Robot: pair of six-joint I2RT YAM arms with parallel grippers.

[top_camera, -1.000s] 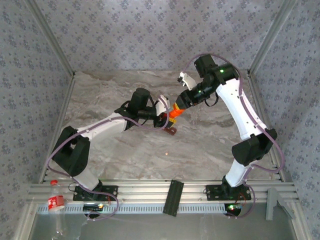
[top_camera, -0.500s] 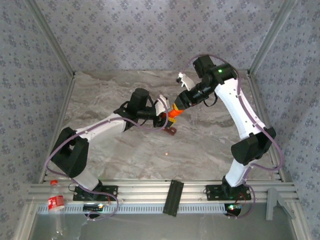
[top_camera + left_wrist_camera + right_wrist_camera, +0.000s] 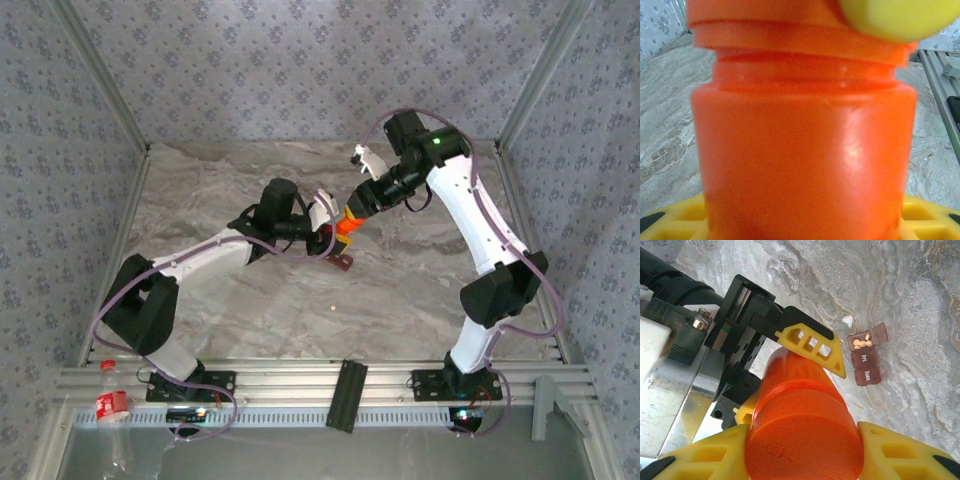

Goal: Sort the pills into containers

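Orange bottle (image 3: 790,385), one; my left gripper (image 3: 782,382) clamps its body, right gripper (image 3: 802,442) its cap (image 3: 805,422); three joined containers (image 3: 866,360); pills (image 3: 861,343) I cannot count.

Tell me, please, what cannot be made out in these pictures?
Inside the bottle: left wrist view, opaque orange wall; right wrist view, the cap covers the mouth.
Two closed compartments of the pill box: right wrist view, lids hide the insides.
Count of pills in the open compartment: right wrist view, too small.
Pill box labels, top view: too tiny to read.
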